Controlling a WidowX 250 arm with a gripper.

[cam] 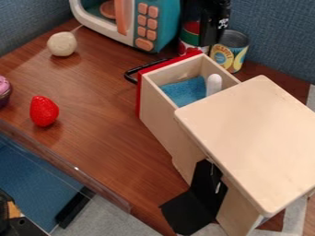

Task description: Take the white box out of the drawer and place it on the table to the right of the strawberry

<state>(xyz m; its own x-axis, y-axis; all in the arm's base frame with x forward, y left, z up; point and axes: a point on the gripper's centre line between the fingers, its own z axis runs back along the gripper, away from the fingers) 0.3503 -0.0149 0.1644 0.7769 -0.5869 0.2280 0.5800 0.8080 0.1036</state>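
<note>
One black angular piece (195, 200) is leaning by the wooden cabinet (249, 138), bottom centre of the frame. A clear rail (72, 167) is running along the near edge of the table (104, 138), lower left.

Right half: cabinet is showing its pale, flat top. Its drawer (166, 110) is standing open toward upper centre, red front and black handle (130, 76) facing left; inside, a blue cloth (186, 92) and a white rounded thing (213, 84) are lying side by side.

Left: red strawberry (43, 111) is resting on the wood, a pink-topped cupcake (3, 90) sitting at the left edge. Pale round thing (62, 44) is lying upper left.

Top, right of centre: the black tool (213, 41) is hanging near a yellow-labelled can (230, 51) and overlapping a red-and-green can (189, 38); cannot tell whether it is apart or together. Toy microwave (161, 23) is standing left of them.
</note>
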